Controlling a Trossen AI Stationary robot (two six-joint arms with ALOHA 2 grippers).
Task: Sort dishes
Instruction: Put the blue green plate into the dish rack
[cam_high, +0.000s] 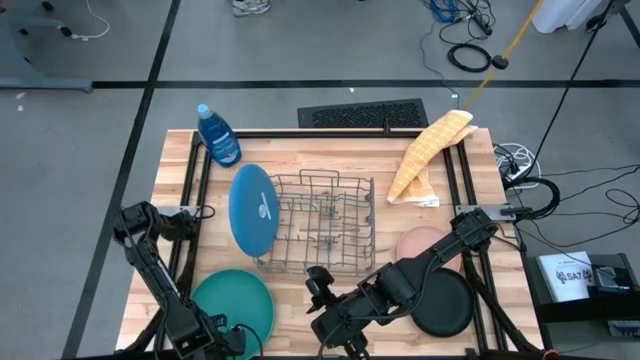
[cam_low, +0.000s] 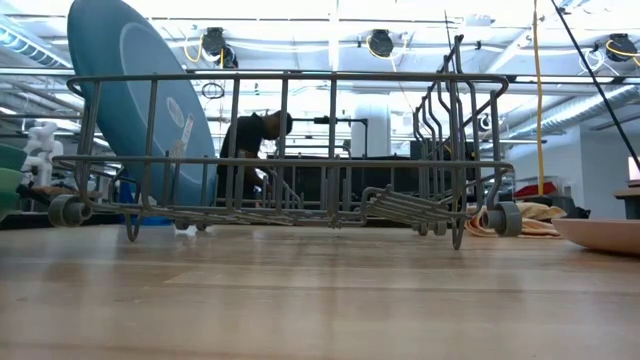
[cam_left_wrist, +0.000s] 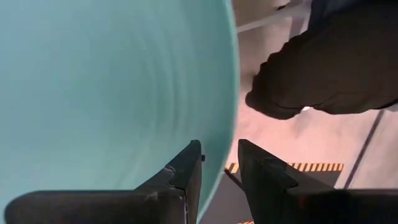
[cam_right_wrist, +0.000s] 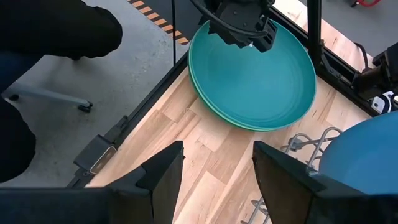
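While the left gripper (cam_left_wrist: 221, 171) sits at the rim of the top green plate (cam_left_wrist: 112, 81), its jaws are only slightly spread. They straddle the rim, and a sliver of floor shows btwn the rim and one finger, so prob. not clamped yet. That plate lies on a second green plate (cam_right_wrist: 211, 111). Can't tell if the bite takes one rim or both.

Right gripper (cam_right_wrist: 217, 174) hovers just past the stack's far side from the left jaws, w/ its jaws about half open and holding nothing.

Beyond both, away from the left jaws, stands the wire rack (cam_high: 320, 225) on the tabletop (cam_high: 300, 150). The blue plate (cam_high: 253, 208) already stands on edge at the rack end nearer the left jaws. Pink plate (cam_high: 418, 240) and black plate (cam_high: 445, 305) lie flat, well apart from the left jaws, on the right arm's side.

Risks, as I judge them:
- Bite is shallow, right at the rim, so a big flat plate could pivot and slip out when lifted.
- If both rims get caught, the lower plate may ride up, then drop.
- Stack sits near the tabletop edge by the left jaws, so a nudge outward could push it off.
- The two arms are close, so swinging the plate rack-ward could clip the right gripper.
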